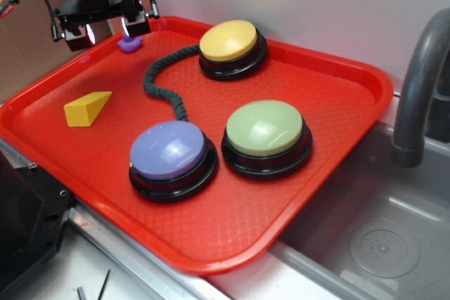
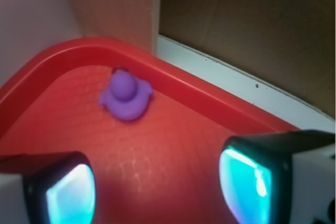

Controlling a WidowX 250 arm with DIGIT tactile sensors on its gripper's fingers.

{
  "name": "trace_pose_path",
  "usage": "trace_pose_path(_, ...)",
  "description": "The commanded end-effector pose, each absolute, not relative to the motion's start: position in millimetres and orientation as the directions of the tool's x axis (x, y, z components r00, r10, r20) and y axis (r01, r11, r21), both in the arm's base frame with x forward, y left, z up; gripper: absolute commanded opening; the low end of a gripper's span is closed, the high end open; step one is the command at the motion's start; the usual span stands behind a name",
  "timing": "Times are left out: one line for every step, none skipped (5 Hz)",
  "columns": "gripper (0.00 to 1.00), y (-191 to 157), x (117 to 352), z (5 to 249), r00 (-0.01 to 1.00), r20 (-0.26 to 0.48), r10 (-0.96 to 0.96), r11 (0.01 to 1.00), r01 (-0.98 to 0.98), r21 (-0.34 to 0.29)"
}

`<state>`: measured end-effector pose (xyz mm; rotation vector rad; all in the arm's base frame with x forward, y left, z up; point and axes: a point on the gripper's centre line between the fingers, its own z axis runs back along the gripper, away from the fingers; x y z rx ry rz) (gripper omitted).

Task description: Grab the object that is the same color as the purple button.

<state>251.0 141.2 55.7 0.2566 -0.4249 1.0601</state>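
The object, a tiny purple rubber duck (image 1: 130,43), sits on the red tray (image 1: 330,173) near its far left corner. In the wrist view the duck (image 2: 126,97) lies ahead of the fingers, close to the tray's curved rim (image 2: 63,51). My gripper (image 1: 109,31) hovers over that corner, open, with only bare tray between its glowing pads (image 2: 71,195). In the wrist view the gripper (image 2: 157,187) stands short of the duck, not touching it. The purple button (image 1: 171,156), a lavender dome on a black base, stands at the tray's front.
A yellow wedge block (image 1: 86,109) lies at the tray's left. A dark green rope (image 1: 163,79) runs from the yellow button (image 1: 230,46) toward the middle. A green button (image 1: 266,133) stands right of the purple one. A sink and grey faucet (image 1: 420,82) are at the right.
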Motion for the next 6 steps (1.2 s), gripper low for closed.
trace_pose_path(1.00,167.4,263.5,69.6,0.198,0.533,0.823,0.320,-0.936,-0.145)
trace_pose_path(1.00,168.7,279.6,65.7,0.202,0.542,0.816,0.341,-0.924,-0.170)
trace_pose_path(1.00,177.0,284.9,53.9,0.187,0.534,0.825,0.315,-0.936,-0.160)
trace_pose_path(1.00,185.5,284.4,45.0,0.197,0.509,0.838,0.308,-0.940,-0.144)
trace_pose_path(1.00,192.0,277.9,41.4,0.181,0.507,0.843,0.282,-0.951,-0.129)
trace_pose_path(1.00,195.4,277.2,39.5,0.176,0.505,0.845,0.274,-0.953,-0.127)
